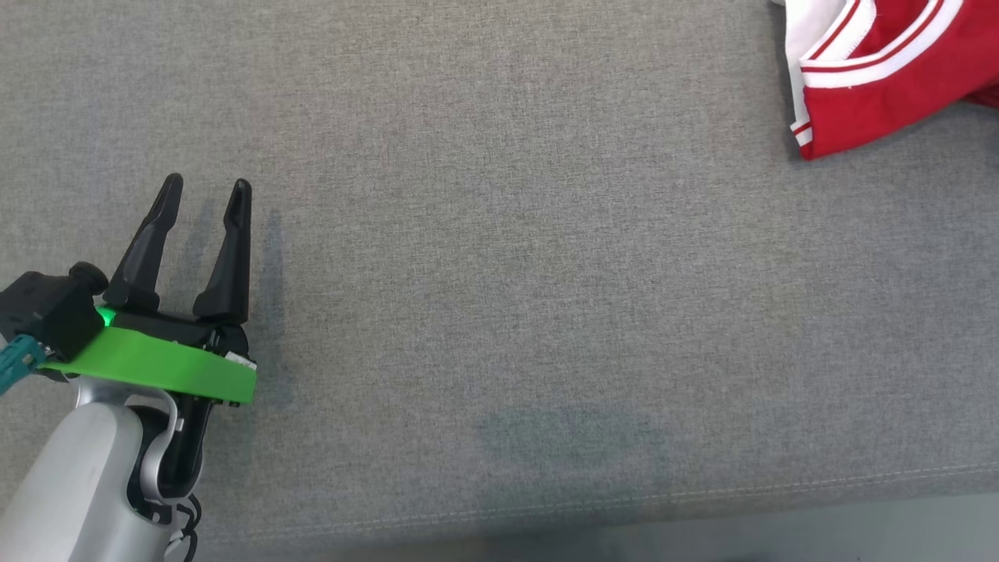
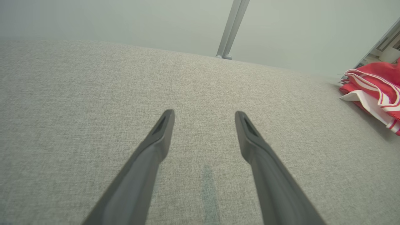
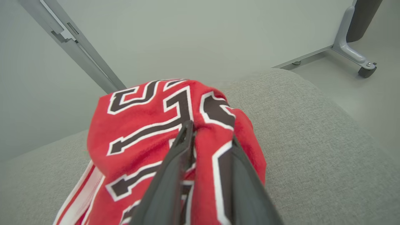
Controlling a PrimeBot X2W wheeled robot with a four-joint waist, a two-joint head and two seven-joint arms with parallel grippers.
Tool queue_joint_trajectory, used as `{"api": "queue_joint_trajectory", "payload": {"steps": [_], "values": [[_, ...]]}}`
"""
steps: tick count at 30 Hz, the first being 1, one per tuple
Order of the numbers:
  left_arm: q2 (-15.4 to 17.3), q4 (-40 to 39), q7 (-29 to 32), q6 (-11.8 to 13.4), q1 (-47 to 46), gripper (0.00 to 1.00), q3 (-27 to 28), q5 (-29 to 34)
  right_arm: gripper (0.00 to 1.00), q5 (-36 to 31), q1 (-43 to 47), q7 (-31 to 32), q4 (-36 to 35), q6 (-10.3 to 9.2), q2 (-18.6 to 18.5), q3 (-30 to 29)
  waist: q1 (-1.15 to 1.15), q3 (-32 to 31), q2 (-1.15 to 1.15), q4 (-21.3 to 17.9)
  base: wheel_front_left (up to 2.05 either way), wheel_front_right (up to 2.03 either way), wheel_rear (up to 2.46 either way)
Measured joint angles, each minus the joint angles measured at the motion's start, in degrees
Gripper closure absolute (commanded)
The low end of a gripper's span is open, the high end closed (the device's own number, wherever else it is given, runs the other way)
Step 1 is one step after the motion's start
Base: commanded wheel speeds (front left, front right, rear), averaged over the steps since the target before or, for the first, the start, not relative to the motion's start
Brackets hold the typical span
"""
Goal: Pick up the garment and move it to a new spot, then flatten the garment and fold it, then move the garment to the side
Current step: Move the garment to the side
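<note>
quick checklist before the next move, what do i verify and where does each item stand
1. Left gripper open, holding nothing: ok.
2. Left gripper apart from the garment: ok, bare grey cushion lies between them.
3. Right gripper grip: cannot tell. A fold of the garment sits between its fingers, but whether it is clamped or loose is unclear.
4. Garment flat: not ok, it is bunched into a hump.
5. Garment wholly on the cushion: cannot tell, since it runs past the head view's edge.
</note>
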Motion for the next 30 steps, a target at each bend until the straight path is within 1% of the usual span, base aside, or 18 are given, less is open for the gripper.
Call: {"api": "queue_joint_trajectory", "payload": {"steps": [5,8,11,12,13,16,20,22,25,28,30], "values": [[-0.35,0.48,-0.13,-1.01,-0.07,0.0,0.01,0.33,0.0,-2.37,0.55,-2.6,3.07,-3.33,2.36,1.02,0.0,-0.1,0.0,0.27,0.0,0.0,0.0],[-1.03,1.24,-0.13,-1.21,-0.08,0.0,0.15,0.53,0.0,-4.1,1.53,-4.67,5.04,-5.32,2.74,1.77,0.0,-0.86,0.0,0.4,0.0,0.0,0.0],[-2.12,1.94,-0.13,-1.52,-0.09,0.0,0.81,0.7,0.0,-4.61,2.41,-6.53,7.08,-6.82,3.28,1.91,0.0,-1.96,0.0,0.52,0.0,0.0,0.0],[-2.4,2.01,-0.13,-1.54,-0.09,0.0,1.16,0.75,0.0,-4.79,2.77,-6.84,7.8,-6.87,3.61,1.94,0.0,-2.41,0.0,0.56,0.0,0.0,0.0],[-2.76,2.11,-0.13,-1.72,-0.1,0.0,1.53,0.94,0.0,-5.0,3.27,-7.09,8.34,-7.32,3.87,1.93,0.0,-2.88,0.0,0.6,0.0,0.0,0.0],[-3.79,2.67,-0.13,-1.98,-0.09,0.0,1.99,1.59,0.0,-5.6,4.66,-7.95,9.31,-7.31,4.44,1.9,0.0,-4.54,0.0,0.68,0.0,0.0,0.0],[-4.53,3.97,-0.13,-2.04,0.11,0.0,3.31,2.01,0.0,-6.75,5.05,-8.62,8.76,-7.15,5.16,1.88,0.0,-7.18,0.0,0.69,0.0,0.0,0.0],[-4.97,4.2,-0.14,-2.04,0.39,0.0,3.67,2.02,0.0,-7.5,5.14,-8.95,7.72,-7.04,5.72,1.85,0.0,-8.6,0.0,0.64,0.0,0.0,0.0],[-5.41,5.13,-0.14,-2.26,1.68,0.0,4.13,2.47,0.0,-8.71,5.79,-9.05,5.8,-6.12,6.41,1.86,0.0,-10.86,0.0,0.48,0.0,0.0,0.0],[-5.55,5.9,-0.14,-2.26,3.14,0.0,4.95,2.6,0.0,-10.7,6.39,-9.05,3.22,-5.6,7.09,1.56,0.0,-13.15,0.0,0.22,0.0,0.0,0.0],[-5.6,6.04,-0.13,-2.26,3.52,0.0,5.1,2.71,0.0,-11.6,6.46,-9.04,1.85,-5.55,7.39,1.01,0.0,-13.92,0.0,0.11,0.0,0.0,0.0]]}}
